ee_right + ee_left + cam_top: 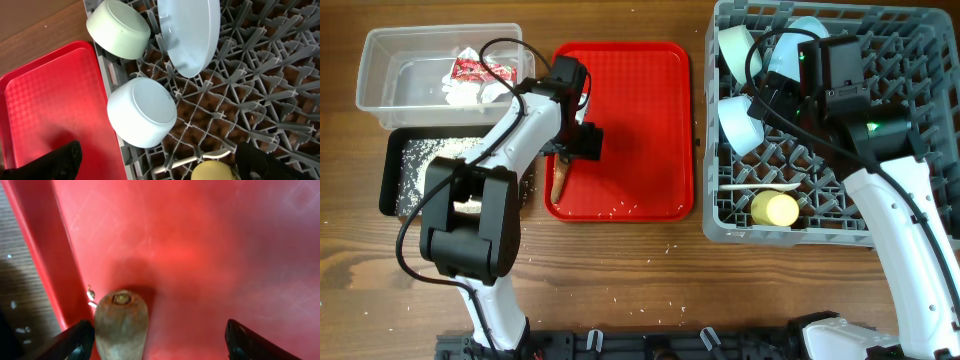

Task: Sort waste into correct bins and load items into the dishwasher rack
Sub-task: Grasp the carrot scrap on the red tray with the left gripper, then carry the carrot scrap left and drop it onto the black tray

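Note:
The brown root-like stick (560, 178) lies at the left rim of the flat red tray (640, 120). In the left wrist view the stick (121, 325) sits between my open left gripper's (157, 341) fingers, close to the left finger. In the overhead view the left gripper (578, 142) hovers just above the stick. The clear tub (390, 70) holds the red-and-white wrapper (480, 68) and white tissue (460, 92). The black tray (392, 170) holds rice (430, 160). The grey rack (910, 60) holds the teal bowl (118, 28), the pale-blue plate (189, 35), the white bowl (141, 112), the yellow cup (215, 171) and the spoon (760, 187). My right gripper (160, 162) is open and empty above the rack.
Loose rice grains lie along the red tray's front edge (610, 208) and on the wooden table (650, 290) in front of it. The rack's right half is largely hidden by my right arm in the overhead view.

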